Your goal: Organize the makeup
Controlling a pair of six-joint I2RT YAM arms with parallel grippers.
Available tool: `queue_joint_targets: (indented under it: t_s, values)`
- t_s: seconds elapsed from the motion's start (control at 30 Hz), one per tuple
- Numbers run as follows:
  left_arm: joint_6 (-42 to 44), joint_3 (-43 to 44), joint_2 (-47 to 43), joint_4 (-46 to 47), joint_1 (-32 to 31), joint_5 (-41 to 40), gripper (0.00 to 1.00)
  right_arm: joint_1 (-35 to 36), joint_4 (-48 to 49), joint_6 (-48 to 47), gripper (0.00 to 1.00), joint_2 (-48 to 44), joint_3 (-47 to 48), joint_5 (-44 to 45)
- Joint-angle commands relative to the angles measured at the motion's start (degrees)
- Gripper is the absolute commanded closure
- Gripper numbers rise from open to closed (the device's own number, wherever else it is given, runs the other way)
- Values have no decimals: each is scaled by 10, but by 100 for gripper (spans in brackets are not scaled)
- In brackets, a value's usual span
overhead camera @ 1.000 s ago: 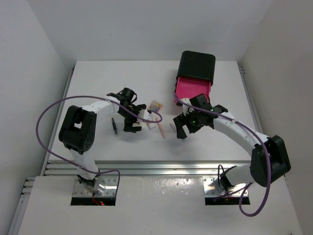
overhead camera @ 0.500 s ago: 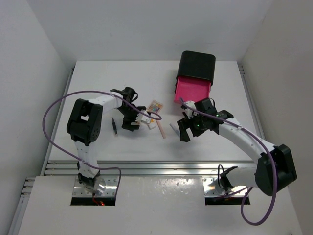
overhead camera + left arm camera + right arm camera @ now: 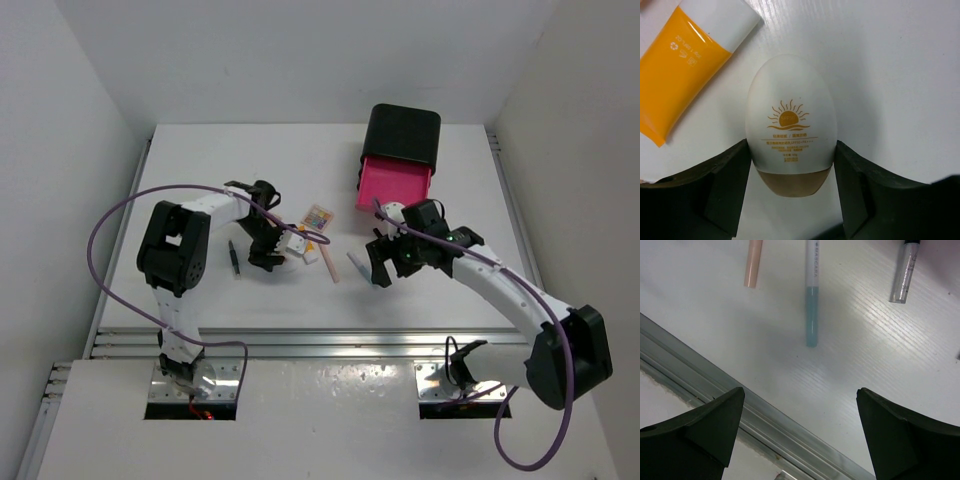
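Right gripper is shifting rightward, jaws spread, blue stick lying ahead, lengthwise between them. Left gripper has its jaws around the white compact.

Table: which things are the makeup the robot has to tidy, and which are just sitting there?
Makeup: white compact, orange tube, blue stick, pink stick, clear tube, palette, black pencil.

Just there: black box, metal rail.
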Motion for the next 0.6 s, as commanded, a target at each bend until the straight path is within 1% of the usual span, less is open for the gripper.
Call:
queue_joint_targets:
  t_s: [0.0,0.03,0.07,0.1,0.13,0.33,0.43,0.47,0.5,0.57]
  values:
    - [-1,4,5,-32,4,35,32,-2,4,11,6,-21,-2,15]
    - [-10,4,0,-32,4,35,21,-2,4,11,6,-22,-3,17]
    - [-18,4,0,-32,-1,41,16,-2,3,14,6,-22,-4,17]
    - [-26,4,0,-32,-1,41,13,-3,1,14,6,-24,-5,17]
    - [-44,9,0,-26,-1,41,11,-4,0,16,6,-24,-4,18]
    - [-62,9,16,-13,-12,41,11,-2,-4,18,6,-30,-12,25]
    - [-79,9,22,-13,-24,30,18,-4,-10,18,6,-37,-15,32]
    - [-79,9,28,-13,-29,30,22,-3,-11,18,6,-41,-18,36]
    - [-79,2,28,-13,-29,21,30,-4,-11,17,6,-42,-20,43]
    - [-79,-4,28,-13,-34,13,39,-2,-11,17,6,-49,-25,46]
